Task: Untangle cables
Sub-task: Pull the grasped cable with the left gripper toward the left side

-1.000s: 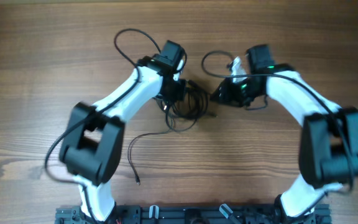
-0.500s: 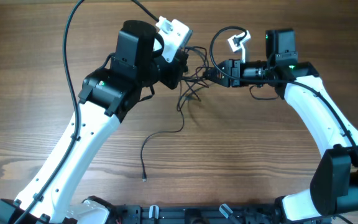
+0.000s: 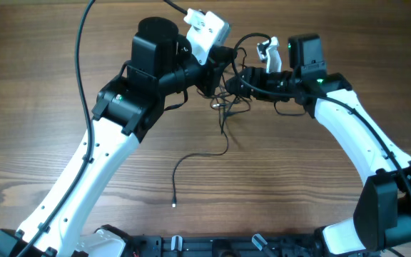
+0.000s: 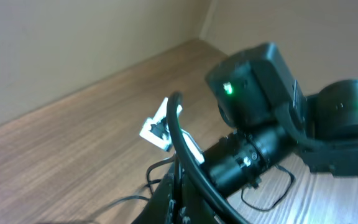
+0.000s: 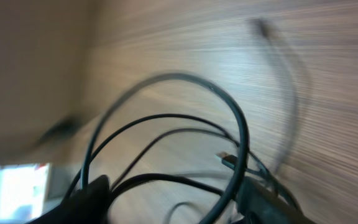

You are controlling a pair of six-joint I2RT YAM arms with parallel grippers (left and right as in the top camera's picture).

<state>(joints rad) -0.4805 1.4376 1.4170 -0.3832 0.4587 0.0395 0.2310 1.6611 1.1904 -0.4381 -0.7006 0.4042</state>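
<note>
A tangle of thin black cables (image 3: 227,100) hangs between my two grippers at the back middle of the table. One strand trails down over the wood to a loose plug end (image 3: 175,205). My left gripper (image 3: 218,71) is raised and shut on the cables; in the left wrist view its fingers (image 4: 179,199) are pressed together with a cable (image 4: 178,124) running up from them. My right gripper (image 3: 240,77) faces it from the right, close by. In the right wrist view its fingers (image 5: 173,199) stand apart, with several cable loops (image 5: 179,76) and a small plug tip (image 5: 227,160) between them.
The wooden table (image 3: 41,93) lies all around. The left arm's thick black wire (image 3: 84,50) arcs over the left side. The right arm's body (image 4: 272,93) fills much of the left wrist view. The robot base rail (image 3: 212,246) runs along the front edge.
The left arm rose off the table and lifted the tangle. Since half a second ago both grippers have closed in on each other, and the trailing plug end has slid a little to the right.
</note>
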